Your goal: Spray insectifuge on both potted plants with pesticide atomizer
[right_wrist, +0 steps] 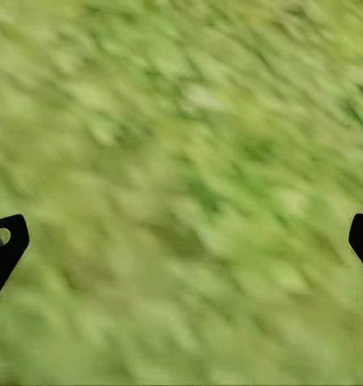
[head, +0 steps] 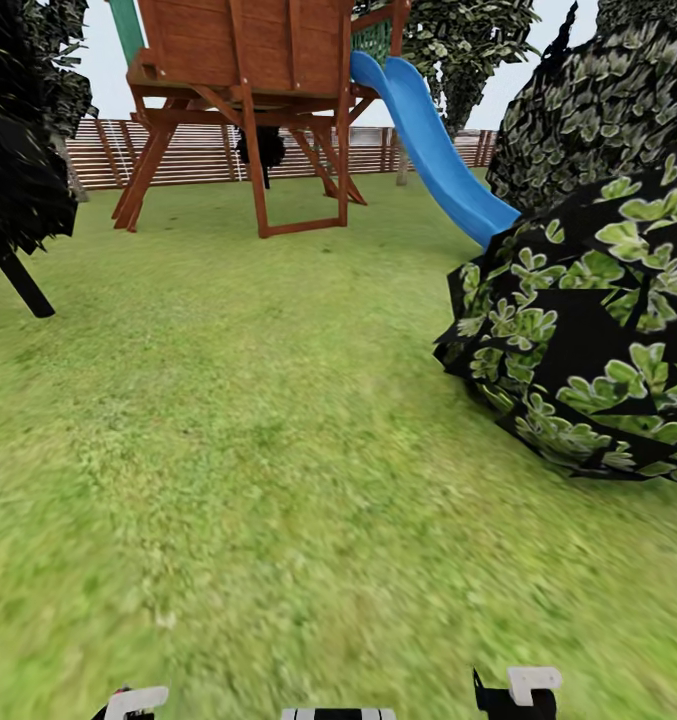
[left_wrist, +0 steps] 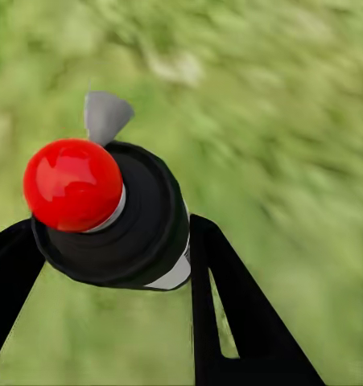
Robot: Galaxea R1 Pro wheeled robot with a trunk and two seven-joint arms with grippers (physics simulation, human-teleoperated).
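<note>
My left gripper point(left_wrist: 113, 229) is shut on the pesticide atomizer point(left_wrist: 117, 213), seen end-on in the left wrist view: a dark round body with a red knob, a grey nozzle tip and a sliver of white. Its black fingers point(left_wrist: 221, 297) press on both sides of the bottle, with blurred lawn beneath. My right gripper point(right_wrist: 185, 237) is open over grass, its black fingertips point(right_wrist: 4, 241) far apart with nothing between them. The potted plants are out of view.
Green lawn point(head: 238, 450) stretches ahead. A big dark round bush point(head: 588, 340) stands close at the right. Further off are a wooden play tower point(head: 248, 90) with a blue slide point(head: 433, 150), a slatted fence point(head: 198, 150) and a dark tree point(head: 18, 170) at the left.
</note>
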